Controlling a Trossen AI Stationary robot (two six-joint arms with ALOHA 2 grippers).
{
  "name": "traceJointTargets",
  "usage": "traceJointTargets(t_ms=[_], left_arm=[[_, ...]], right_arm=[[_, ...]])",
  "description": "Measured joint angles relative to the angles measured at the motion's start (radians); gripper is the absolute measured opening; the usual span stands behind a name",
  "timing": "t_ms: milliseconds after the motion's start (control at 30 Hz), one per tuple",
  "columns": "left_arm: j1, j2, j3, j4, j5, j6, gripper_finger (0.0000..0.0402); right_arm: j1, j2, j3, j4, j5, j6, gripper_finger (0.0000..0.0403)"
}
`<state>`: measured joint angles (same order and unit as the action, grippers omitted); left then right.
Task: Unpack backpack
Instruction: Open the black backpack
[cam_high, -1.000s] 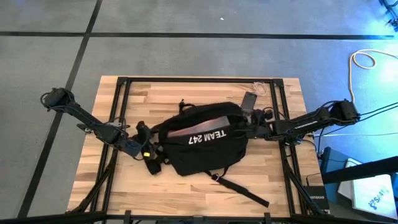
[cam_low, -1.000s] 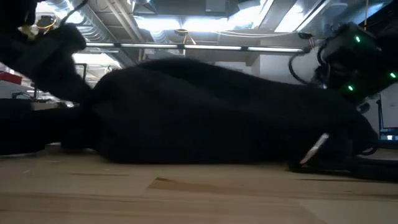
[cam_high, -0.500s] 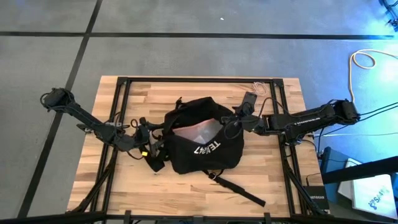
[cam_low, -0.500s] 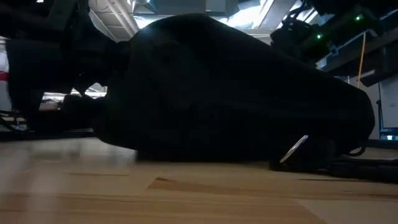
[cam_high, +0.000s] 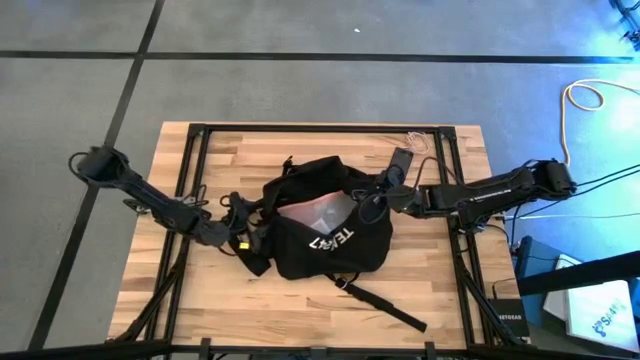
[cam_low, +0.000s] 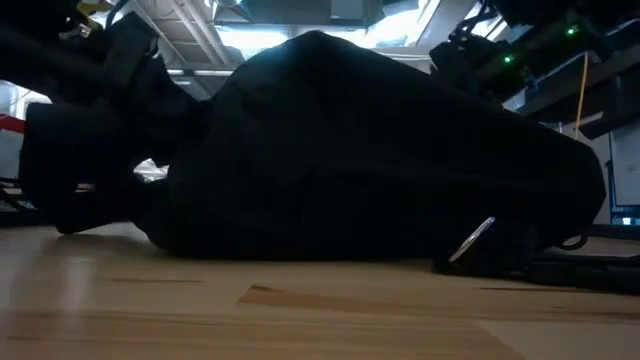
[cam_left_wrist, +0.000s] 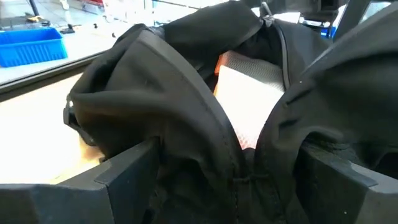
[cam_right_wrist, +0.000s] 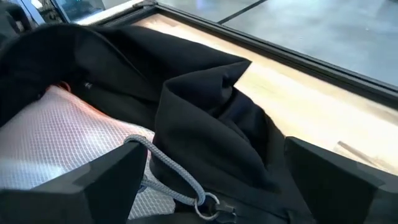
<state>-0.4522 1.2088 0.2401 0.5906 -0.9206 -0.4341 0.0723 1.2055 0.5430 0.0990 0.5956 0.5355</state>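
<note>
Both arms reach inward, mid-frame. Left gripper (cam_high: 243, 238) and right gripper (cam_high: 368, 203) at backpack (cam_high: 325, 235) rim, jaws wide, fabric between them; grip probably loose.

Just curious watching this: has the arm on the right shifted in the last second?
Yes. The right gripper has moved inward from the table frame's right rail, over the backpack.

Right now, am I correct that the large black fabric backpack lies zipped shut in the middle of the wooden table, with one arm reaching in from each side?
Not quite: the large black fabric backpack is open, not zipped shut. The high view shows its mouth gaping over a pale mesh pouch. It does lie mid-table on the wooden table, with an arm reaching in from each side.
</note>
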Motion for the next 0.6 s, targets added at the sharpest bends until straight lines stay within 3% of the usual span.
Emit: traceJointTargets(t_ms=[233, 600], left_arm=[[0.014, 0.083, 0.001, 0.100, 0.003, 0.024, 0.0316], [-0.036, 0.090, 0.001, 0.105, 0.054, 0.116, 0.0316]], right_arm=[[0.000, 0.057, 0.000, 0.090, -0.040, -0.045, 0.0360], [0.000, 0.055, 0.000, -0.184, -0.023, -0.040, 0.0360]])
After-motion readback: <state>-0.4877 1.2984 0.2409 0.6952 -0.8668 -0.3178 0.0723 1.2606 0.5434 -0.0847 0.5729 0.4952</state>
